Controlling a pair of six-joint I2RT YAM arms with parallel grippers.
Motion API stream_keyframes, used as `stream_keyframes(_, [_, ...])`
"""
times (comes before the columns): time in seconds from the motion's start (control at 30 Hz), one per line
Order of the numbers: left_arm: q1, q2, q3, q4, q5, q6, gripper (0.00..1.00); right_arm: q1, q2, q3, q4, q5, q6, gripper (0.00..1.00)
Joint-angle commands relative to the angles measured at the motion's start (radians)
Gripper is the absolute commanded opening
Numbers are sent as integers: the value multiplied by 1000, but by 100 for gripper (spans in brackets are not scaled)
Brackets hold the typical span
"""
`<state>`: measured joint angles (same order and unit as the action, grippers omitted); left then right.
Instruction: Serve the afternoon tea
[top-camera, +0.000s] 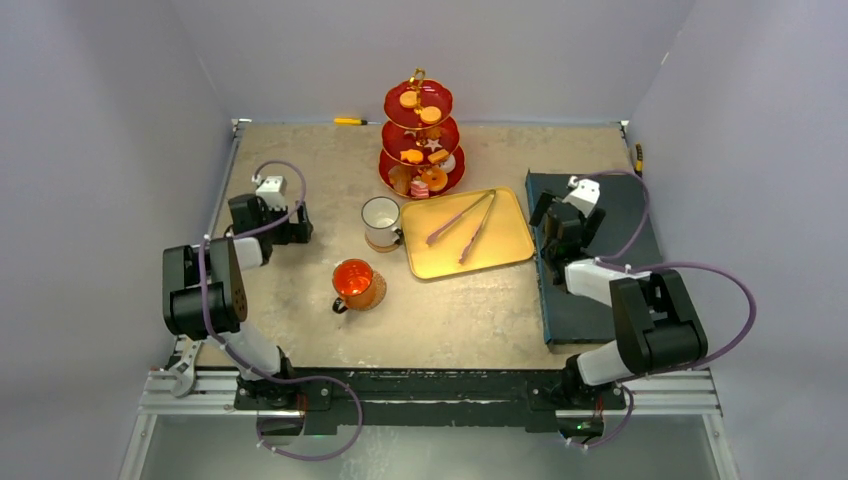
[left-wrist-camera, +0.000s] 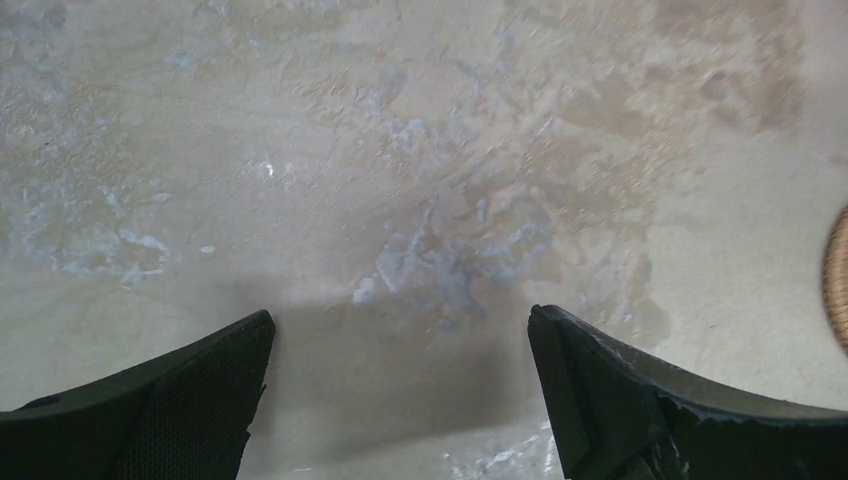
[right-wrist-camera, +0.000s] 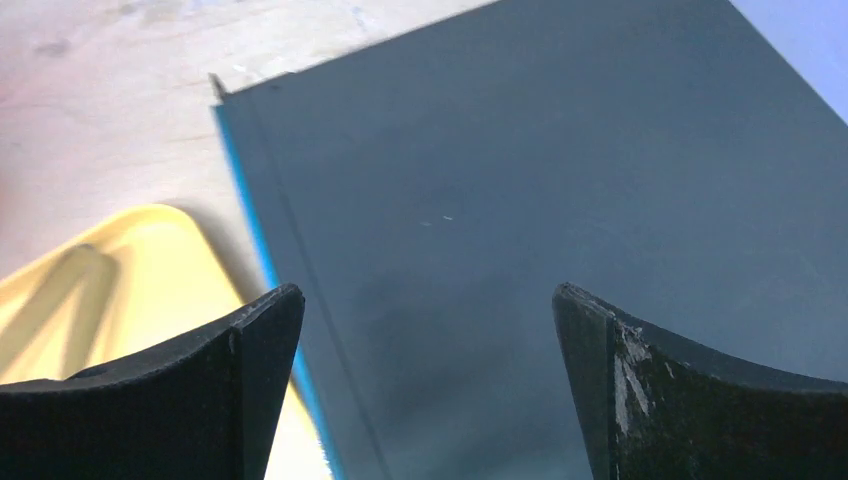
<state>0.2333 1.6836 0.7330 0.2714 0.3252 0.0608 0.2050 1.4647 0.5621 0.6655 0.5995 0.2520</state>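
I am holding the left end effector and right end effector wide and empty. Serving is looking finished on the stand; next move is parking the arms.

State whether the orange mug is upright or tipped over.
Upright: the orange mug shows its round open mouth to the overhead camera.

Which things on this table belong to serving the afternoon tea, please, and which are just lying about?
Tea: red three-tier stand, toy pastries, white mug, orange mug, coaster, yellow tray, tongs.
Lying about: dark mat, yellow-handled screwdriver.
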Motion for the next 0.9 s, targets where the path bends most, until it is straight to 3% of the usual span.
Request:
stream_keyframes(0.0, [-3, -48, -150, 419, 71, -111, 99, -32, -3, -105, 282, 59, -61, 98])
stream_keyframes(0.27, [-26, 7, -274, 750, 71, -220, 99, -44, 68, -174, 558, 13, -165, 98])
stream_keyframes(0.47, [-63, -36, -341, 803, 25, -174, 99, -47, 74, -210, 635, -29, -177, 98])
stream_keyframes(0.6, [-116, -69, -457, 984, -20, -123, 99, -45, 69, -308, 850, -54, -247, 98])
stream_keyframes(0.7, [-158, -36, -526, 1127, -64, -74, 99, -48, 82, -357, 878, -172, -239, 98])
stream_keyframes(0.73, [-163, 12, -557, 1249, -57, -90, 99, -42, 138, -397, 1050, -185, -317, 98])
stream_keyframes(0.77, [-164, 11, -552, 1226, -63, -95, 99, -26, 144, -400, 1100, -165, -331, 98])
stream_keyframes(0.83, [-168, -37, -497, 1047, -107, -76, 99, -35, 106, -335, 849, -171, -264, 98])
stream_keyframes(0.87, [-169, -7, -483, 1083, -108, -96, 99, -68, 121, -300, 824, -205, -234, 98])
